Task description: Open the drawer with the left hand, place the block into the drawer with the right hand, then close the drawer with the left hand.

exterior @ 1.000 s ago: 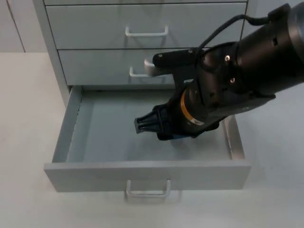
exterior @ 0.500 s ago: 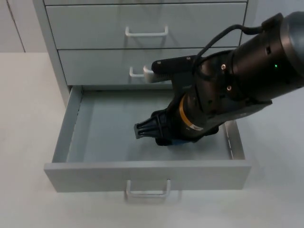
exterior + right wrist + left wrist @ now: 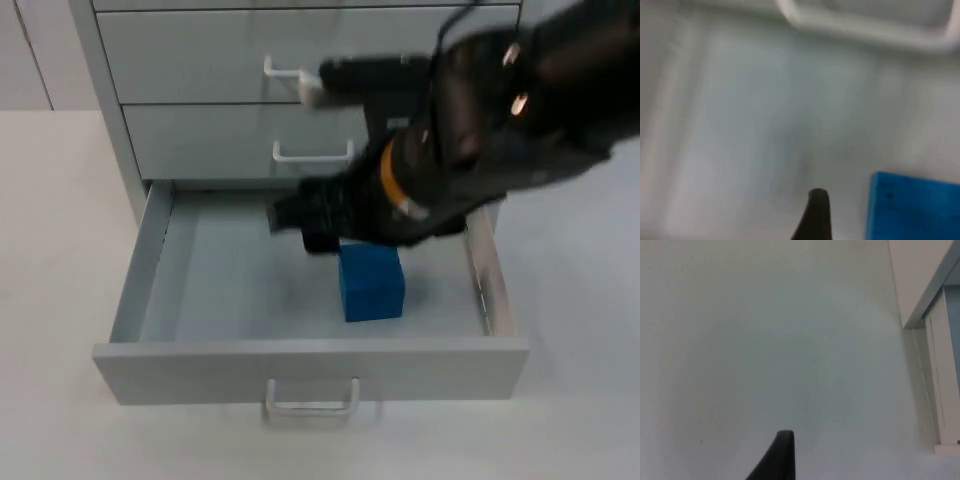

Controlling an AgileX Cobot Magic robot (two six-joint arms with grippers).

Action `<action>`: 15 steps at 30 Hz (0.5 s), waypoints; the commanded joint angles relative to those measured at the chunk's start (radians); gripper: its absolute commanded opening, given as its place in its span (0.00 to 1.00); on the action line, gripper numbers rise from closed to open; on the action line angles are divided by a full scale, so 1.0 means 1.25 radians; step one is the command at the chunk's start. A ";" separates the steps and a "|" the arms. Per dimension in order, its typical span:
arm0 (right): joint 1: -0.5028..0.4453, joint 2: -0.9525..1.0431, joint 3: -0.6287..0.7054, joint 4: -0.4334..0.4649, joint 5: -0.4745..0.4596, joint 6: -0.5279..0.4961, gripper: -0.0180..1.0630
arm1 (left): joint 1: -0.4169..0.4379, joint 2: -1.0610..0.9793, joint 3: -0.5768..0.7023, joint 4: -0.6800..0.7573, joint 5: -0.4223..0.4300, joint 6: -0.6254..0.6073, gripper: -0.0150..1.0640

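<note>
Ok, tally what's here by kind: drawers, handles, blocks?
Drawers: 3, one open, two shut
Handles: 3
Blocks: 1, blue, in the open drawer
Total: 7

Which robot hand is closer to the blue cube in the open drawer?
Right. The right gripper hangs just above the blue cube in the grey drawer. The left gripper waits over the white table beside the cabinet.

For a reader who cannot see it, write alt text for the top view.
A blue block sits inside the open bottom drawer of a grey cabinet, towards its right side. The right gripper hangs just above and behind the block, no longer touching it.
</note>
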State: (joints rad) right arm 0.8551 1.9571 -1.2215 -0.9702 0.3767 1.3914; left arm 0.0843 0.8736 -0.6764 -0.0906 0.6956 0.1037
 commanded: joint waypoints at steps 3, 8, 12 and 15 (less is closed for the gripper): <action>0.005 -0.071 -0.003 0.147 0.021 -0.131 0.66 | 0.002 -0.005 0.004 -0.005 -0.008 -0.005 0.99; 0.005 -0.175 -0.003 0.341 0.205 -0.366 0.66 | 0.002 -0.005 0.004 -0.005 -0.008 -0.005 0.99; 0.005 -0.212 -0.003 0.432 0.268 -0.485 0.66 | 0.002 -0.005 0.004 -0.006 -0.008 -0.005 0.99; 0.005 -0.228 -0.003 0.480 0.294 -0.538 0.66 | 0.002 -0.005 0.004 -0.008 -0.008 -0.005 0.99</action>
State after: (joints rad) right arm 0.8551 1.6865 -1.2215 -0.3985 0.7239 0.7625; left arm 0.0843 0.8736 -0.6764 -0.0906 0.6956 0.1037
